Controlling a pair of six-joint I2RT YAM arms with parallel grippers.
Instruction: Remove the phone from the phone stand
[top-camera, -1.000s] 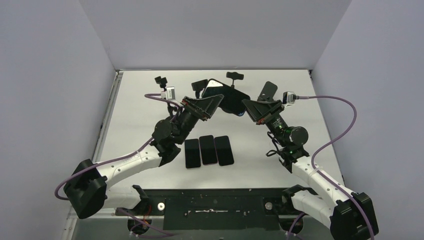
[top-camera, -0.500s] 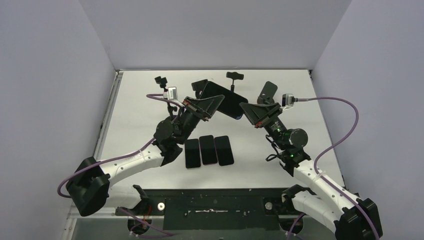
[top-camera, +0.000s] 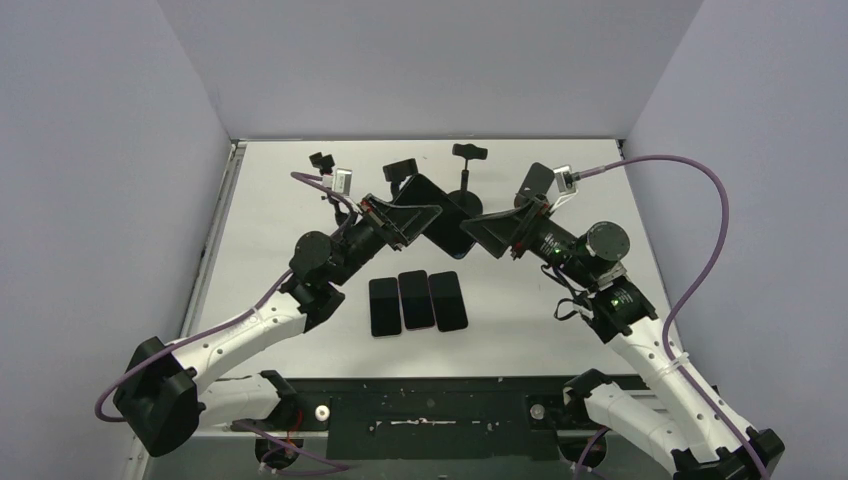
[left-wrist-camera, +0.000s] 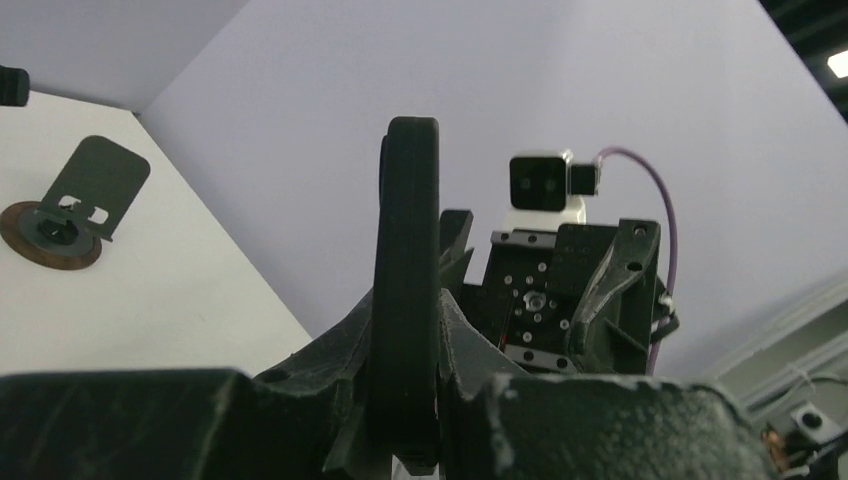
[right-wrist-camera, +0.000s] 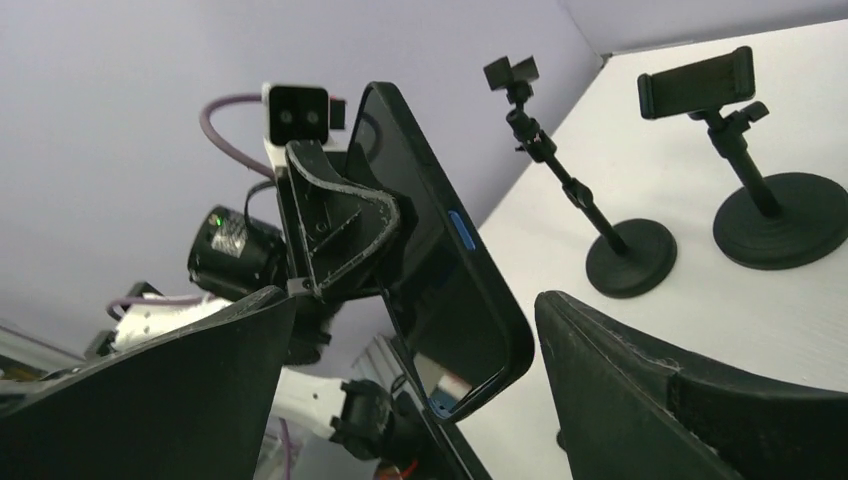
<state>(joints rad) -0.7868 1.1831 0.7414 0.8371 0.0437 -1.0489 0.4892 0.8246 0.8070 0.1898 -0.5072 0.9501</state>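
Left gripper (top-camera: 408, 213) is closed on one long edge of the phone (top-camera: 447, 222), holding it in the air above mid-table, clear of the nearest phone stand (top-camera: 401, 168) behind it, so the removal looks essentially done. Right gripper (top-camera: 490, 232) faces it with jaws spread wide and empty, bracketing the phone's free end, probably to receive or steady it. Three spare phones (top-camera: 418, 300) lie flat on the table (top-camera: 270, 210) below.

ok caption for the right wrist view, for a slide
Left pincer holds the phone between the fingers of the open right pincer; two empty stands on the table behind.
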